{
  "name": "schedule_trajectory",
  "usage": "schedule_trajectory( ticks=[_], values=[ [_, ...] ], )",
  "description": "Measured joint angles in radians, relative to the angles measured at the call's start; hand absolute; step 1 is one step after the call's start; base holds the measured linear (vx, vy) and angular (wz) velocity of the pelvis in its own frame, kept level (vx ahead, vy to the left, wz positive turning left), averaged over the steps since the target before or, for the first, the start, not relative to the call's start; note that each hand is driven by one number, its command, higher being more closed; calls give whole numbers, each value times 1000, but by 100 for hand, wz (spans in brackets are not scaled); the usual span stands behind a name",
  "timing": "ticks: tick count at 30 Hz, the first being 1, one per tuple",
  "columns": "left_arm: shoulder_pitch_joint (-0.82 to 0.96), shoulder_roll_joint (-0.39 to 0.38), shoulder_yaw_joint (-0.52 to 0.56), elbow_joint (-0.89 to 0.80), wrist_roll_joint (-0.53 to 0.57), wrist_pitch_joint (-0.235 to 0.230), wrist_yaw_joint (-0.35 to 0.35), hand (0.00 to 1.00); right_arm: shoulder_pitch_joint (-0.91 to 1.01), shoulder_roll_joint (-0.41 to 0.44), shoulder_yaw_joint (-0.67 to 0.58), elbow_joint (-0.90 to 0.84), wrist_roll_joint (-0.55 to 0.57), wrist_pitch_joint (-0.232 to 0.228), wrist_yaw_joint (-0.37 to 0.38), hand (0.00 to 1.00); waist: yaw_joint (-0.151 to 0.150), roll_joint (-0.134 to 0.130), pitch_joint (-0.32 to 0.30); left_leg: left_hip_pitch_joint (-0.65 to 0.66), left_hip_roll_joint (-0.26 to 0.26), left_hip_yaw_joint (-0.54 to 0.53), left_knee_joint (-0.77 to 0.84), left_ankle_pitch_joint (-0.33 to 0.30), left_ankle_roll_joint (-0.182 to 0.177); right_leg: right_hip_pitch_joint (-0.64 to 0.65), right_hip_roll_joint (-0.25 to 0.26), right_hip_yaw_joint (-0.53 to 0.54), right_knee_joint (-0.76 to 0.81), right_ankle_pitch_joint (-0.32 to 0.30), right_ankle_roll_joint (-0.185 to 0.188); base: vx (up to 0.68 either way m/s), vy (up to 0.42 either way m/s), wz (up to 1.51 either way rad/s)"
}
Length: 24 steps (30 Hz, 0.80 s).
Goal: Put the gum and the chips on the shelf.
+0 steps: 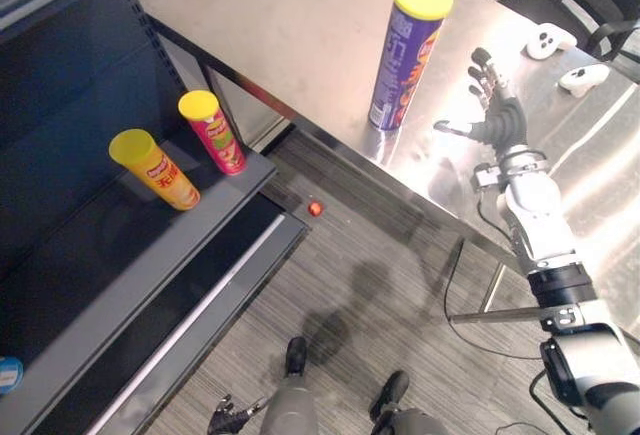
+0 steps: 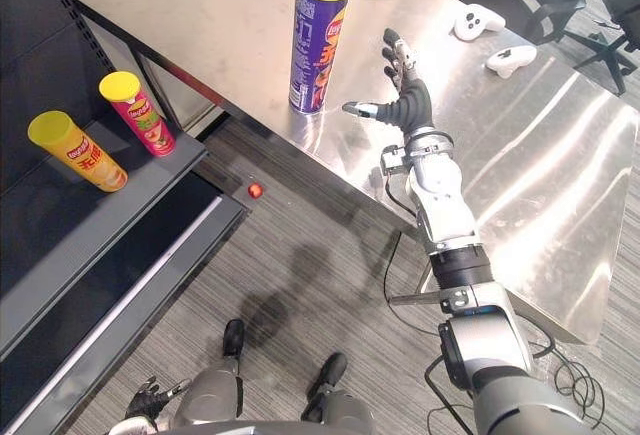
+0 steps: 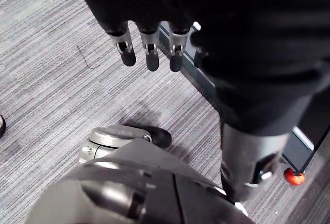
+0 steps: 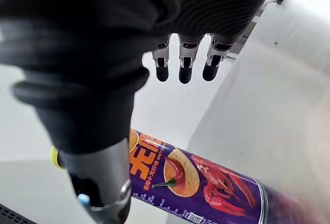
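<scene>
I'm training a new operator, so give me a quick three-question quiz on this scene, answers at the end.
1. True or false: the right hand grips the tall purple chips can with the yellow lid.
2. The yellow chips can and the pink-red chips can stand on: A) the steel table B) the dark metal shelf C) a chair.
3. What lies on the grey striped floor beside the shelf?
Key: 1 false, the hand is open beside it; 2 B; 3 a small red ball.
</scene>
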Motion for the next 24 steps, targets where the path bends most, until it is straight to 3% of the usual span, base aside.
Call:
schedule_trajectory(
  ticks=[10, 24],
  values=[
    [0, -8, -3, -2, 0, 4, 0, 0, -39, 0, -9, 58, 0, 4, -17, 0, 17, 17, -9, 1, 0, -3, -1, 2, -1, 1, 1, -1, 2, 0, 0, 0, 0, 0],
    [1, -7, -11, -2, -2, 5, 5, 0, -162, 1, -23, 156, 0, 10, -38, 0, 43, 17, -9, -17, -6, -58, -9, 16, -1, 14, 1, -54, -1, -1, 0, 15, 10, 11]
  ],
)
